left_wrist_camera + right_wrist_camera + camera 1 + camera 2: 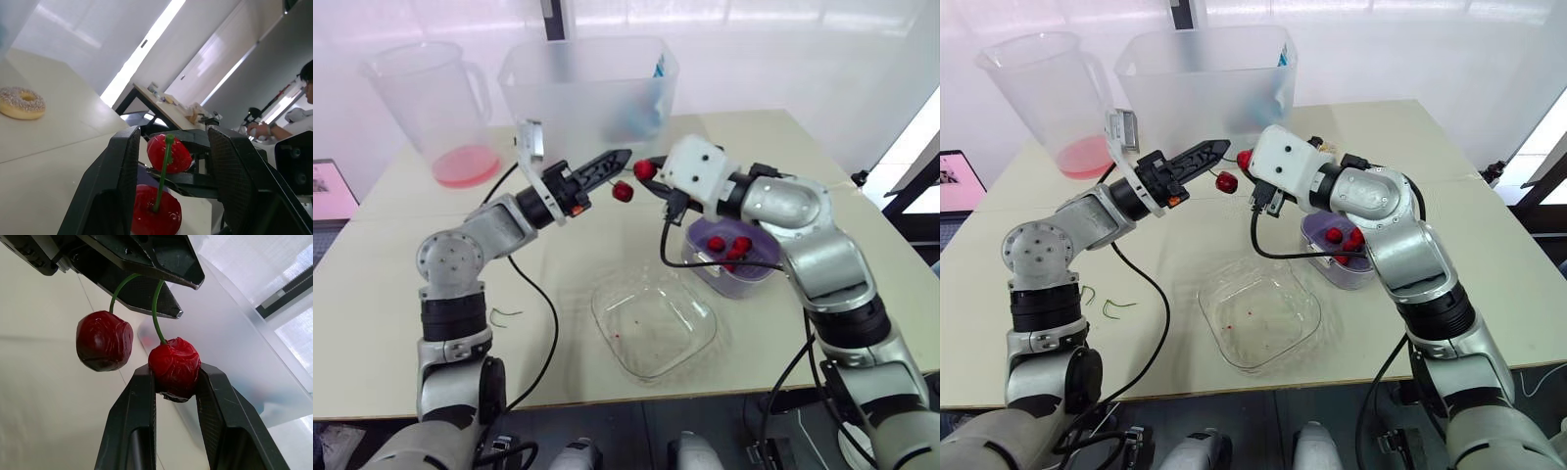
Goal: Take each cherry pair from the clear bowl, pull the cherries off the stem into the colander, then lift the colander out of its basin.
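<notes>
Plainly, the left pincer point(619, 157) is closing on the stems point(163, 171) above the worktop point(558, 382), near the colander point(739, 284) — the right wrist view adds the right pincer point(173, 377) clamped on one cherry point(174, 360), its twin point(104, 340) dangling free.

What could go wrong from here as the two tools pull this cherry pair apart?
1. The free cherry hangs over the bare table, not above the colander; if it tears off during the pull, it likely lands on the table.
2. The right tool pinches the other cherry only at its fingertips, so it may squirt out.
3. The left tool is closing on just the thin stem, which could slip free.
</notes>
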Motion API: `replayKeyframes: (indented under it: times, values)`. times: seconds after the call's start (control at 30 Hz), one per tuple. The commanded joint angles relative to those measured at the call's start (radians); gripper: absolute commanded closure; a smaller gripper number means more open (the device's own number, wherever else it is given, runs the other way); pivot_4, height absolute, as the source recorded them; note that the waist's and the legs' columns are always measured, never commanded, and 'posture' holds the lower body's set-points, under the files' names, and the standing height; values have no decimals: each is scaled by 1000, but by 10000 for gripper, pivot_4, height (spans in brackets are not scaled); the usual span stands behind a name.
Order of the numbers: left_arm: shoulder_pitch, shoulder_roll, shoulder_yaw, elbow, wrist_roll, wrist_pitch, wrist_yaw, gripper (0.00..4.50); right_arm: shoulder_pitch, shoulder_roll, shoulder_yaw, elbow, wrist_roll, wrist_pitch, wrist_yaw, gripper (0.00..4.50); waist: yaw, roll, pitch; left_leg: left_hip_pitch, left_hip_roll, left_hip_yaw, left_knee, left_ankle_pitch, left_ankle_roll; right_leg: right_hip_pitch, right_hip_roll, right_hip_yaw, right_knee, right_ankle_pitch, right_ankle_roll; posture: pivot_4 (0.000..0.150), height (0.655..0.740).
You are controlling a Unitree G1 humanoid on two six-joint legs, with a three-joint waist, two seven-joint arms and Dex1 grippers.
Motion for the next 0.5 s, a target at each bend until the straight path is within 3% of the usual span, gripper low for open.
replayKeyframes:
  times: [0.03, 0.2, 0.3, 0.4, 0.5]
  values:
    - [-17, 1, 12, -16, -31, 1, 4, 24624, -17, 7, -4, -43, 3, -4, 8, 35699, 0, 0, 0, 0, 0, 0, 0, 0, 0, 0, 0, 0, 0, 0, 0, 1500, 7400]
    - [-19, 8, 15, -13, -58, 22, 1, 44448, -12, 18, 14, -57, 3, -8, 19, 35699, 0, 0, 0, 0, 0, 0, 0, 0, 0, 0, 0, 0, 0, 0, 0, 1500, 7400]
    - [-20, 22, 6, -17, -52, 29, -12, 44448, -6, 25, 8, -66, 18, 6, 25, 35699, 0, 0, 0, 0, 0, 0, 0, 0, 0, 0, 0, 0, 0, 0, 0, 1500, 7400]
    - [-21, 43, 8, -7, -43, 29, -28, 45000, -3, 40, -37, -76, 62, 31, 22, 25067, 0, 0, 0, 0, 0, 0, 0, 0, 0, 0, 0, 0, 0, 0, 0, 1500, 7400]
    - [-23, 65, 6, 3, -37, 30, -48, 45000, 12, 11, -59, -101, 103, 54, 59, 10437, 2, 0, 0, 0, 0, 0, 0, 0, 0, 0, 0, 0, 0, 0, 0, 1500, 7400]
